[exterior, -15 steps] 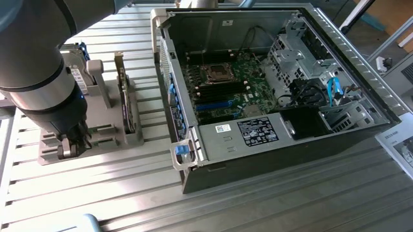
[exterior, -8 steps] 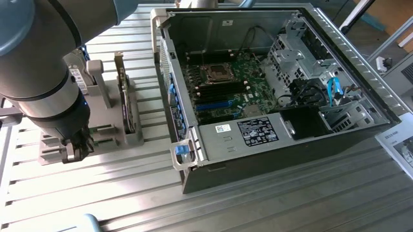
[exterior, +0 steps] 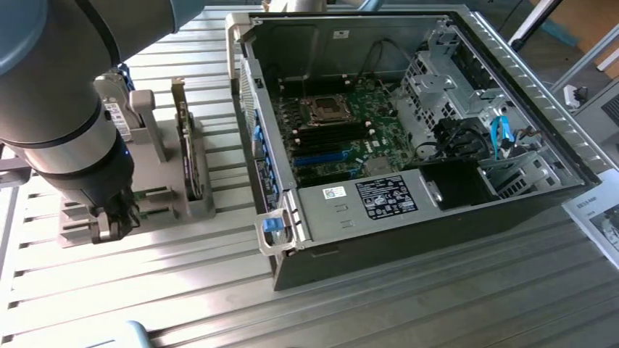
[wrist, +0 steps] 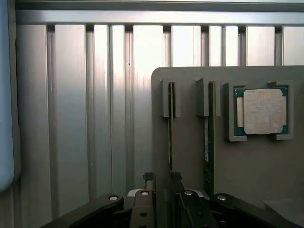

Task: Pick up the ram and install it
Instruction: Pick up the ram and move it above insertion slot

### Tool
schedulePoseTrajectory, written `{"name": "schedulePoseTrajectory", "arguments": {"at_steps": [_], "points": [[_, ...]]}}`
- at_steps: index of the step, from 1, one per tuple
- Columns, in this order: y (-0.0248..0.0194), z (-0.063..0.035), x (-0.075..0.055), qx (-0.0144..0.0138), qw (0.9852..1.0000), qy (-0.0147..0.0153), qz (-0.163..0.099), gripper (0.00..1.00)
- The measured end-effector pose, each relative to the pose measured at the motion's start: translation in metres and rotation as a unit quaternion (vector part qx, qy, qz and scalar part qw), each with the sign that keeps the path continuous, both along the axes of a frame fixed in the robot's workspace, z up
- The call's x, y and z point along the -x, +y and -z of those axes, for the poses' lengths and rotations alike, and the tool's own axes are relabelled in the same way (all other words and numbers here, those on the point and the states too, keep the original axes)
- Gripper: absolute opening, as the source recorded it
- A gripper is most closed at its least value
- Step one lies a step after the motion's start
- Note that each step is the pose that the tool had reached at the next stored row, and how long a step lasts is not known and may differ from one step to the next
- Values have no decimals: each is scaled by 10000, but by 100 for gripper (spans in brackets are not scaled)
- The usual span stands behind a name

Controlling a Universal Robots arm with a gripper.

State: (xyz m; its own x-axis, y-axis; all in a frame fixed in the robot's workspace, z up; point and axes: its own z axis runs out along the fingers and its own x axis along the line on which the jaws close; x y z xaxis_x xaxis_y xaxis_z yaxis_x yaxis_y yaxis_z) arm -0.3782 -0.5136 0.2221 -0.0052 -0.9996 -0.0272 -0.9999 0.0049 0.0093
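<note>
Two rams stand on edge in slots of a grey holder plate (wrist: 190,156). One ram (wrist: 170,142) is a thin dark-green strip; the other ram (wrist: 209,142) has a white label strip. My gripper (wrist: 162,177) is open, low over the plate's edge. Its two dark fingertips (wrist: 148,178) stand on either side of the first ram's line, with a gap to it. In the exterior view, my gripper (exterior: 109,223) hangs under the big grey arm at the view's left, over the grey holder (exterior: 155,203). The open computer case (exterior: 387,130) with its green motherboard (exterior: 334,134) lies to the exterior view's right.
A processor chip (wrist: 261,111) sits in a square recess of the plate beside the rams. An expansion card (exterior: 184,141) and a hard drive (exterior: 118,119) stand upright in the holder. The table is ribbed aluminium (exterior: 193,290). White paper (exterior: 599,221) lies at the exterior view's right.
</note>
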Motion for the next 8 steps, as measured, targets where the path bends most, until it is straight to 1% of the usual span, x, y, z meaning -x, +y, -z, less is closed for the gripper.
{"name": "schedulePoseTrajectory", "arguments": {"at_steps": [3,5,6,8], "points": [[0,-4,0,0,10000,-1,-28,26],[0,-6,1,1,9997,1,-230,26],[0,-6,1,1,9996,1,-291,26],[3,-6,0,1,9996,1,-298,26]]}}
